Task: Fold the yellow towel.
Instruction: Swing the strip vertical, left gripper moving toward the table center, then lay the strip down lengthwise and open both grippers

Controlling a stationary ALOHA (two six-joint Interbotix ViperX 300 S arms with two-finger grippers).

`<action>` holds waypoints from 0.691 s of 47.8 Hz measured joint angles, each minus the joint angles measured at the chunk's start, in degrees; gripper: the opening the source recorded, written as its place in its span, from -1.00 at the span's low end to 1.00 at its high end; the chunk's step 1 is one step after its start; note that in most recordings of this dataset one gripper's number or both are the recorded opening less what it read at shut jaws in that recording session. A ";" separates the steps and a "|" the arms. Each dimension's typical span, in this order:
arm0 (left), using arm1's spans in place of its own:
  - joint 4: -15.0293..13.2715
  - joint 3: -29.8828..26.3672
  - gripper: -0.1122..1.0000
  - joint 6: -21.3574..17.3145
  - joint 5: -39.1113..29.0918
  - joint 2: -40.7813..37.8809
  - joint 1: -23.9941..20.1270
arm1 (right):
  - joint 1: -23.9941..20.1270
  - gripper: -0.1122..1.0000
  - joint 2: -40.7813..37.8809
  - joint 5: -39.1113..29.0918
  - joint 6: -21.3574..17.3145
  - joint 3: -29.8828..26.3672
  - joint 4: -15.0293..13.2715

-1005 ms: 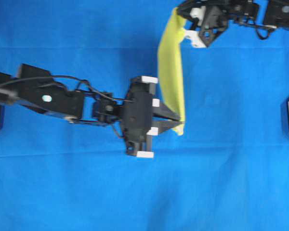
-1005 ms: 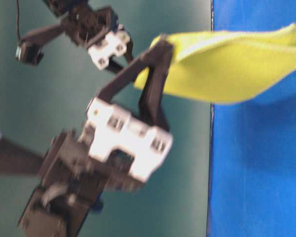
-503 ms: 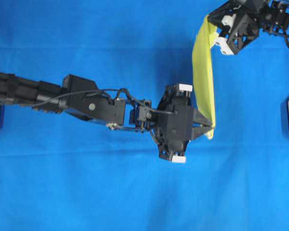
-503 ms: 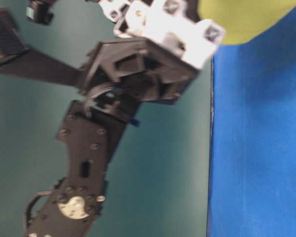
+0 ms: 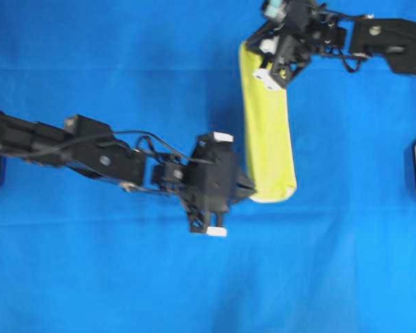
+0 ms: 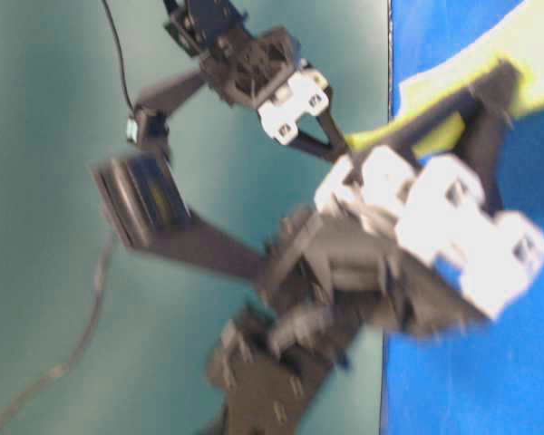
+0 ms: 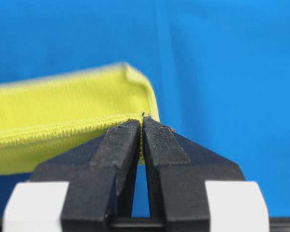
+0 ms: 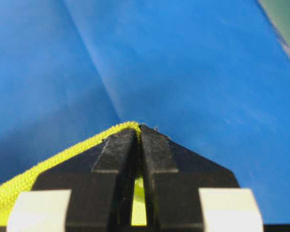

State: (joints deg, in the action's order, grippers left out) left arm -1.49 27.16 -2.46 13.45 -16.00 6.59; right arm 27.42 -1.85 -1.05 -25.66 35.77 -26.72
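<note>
The yellow towel (image 5: 267, 142) hangs doubled as a narrow band above the blue cloth (image 5: 125, 277) on the worktop. The left gripper (image 5: 248, 189) and right gripper (image 5: 262, 64) each have jaws pinched on 1 hem corner, probably so the edges stay matched while laying it down.

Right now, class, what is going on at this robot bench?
Two robot arms are handling a yellow towel above a large blue cloth. The left gripper is shut on one corner and the right gripper is shut on another, so the towel hangs stretched between them as a narrow doubled strip. The fold looks under way, not laid flat yet.
</note>
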 measured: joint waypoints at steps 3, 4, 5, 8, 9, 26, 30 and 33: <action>-0.09 2.72 -0.77 1.05 0.44 1.23 0.09 | -0.35 -0.75 -1.14 0.00 0.00 -1.41 0.00; 0.00 3.52 -0.77 1.32 0.53 1.58 0.18 | -0.53 -0.75 -1.49 0.00 0.00 -1.85 0.00; 0.00 4.13 -0.77 1.32 0.70 1.85 0.18 | -0.70 -0.75 -1.67 0.09 0.00 -2.20 0.00; -0.09 5.89 -0.77 1.41 1.05 2.72 0.26 | -0.88 -0.75 -2.20 0.09 0.00 -2.90 0.00; -0.09 6.33 -0.77 1.41 1.14 2.81 0.26 | -0.88 -0.76 -2.29 0.09 0.00 -3.08 0.00; -0.09 7.65 -0.77 0.44 1.32 3.43 0.35 | -1.05 -0.75 -2.72 0.18 -0.70 -3.34 0.18; 0.00 7.82 -0.77 0.44 1.32 3.43 0.35 | -1.05 -0.75 -2.64 0.18 -0.79 -3.34 0.26; -0.09 7.91 -0.77 0.44 1.32 3.43 0.35 | -1.05 -0.75 -2.72 0.18 -0.88 -3.34 0.26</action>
State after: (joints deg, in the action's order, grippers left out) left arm -1.58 35.07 -2.02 14.77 -12.57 6.94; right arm 26.37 -4.57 -0.88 -26.54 32.43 -26.46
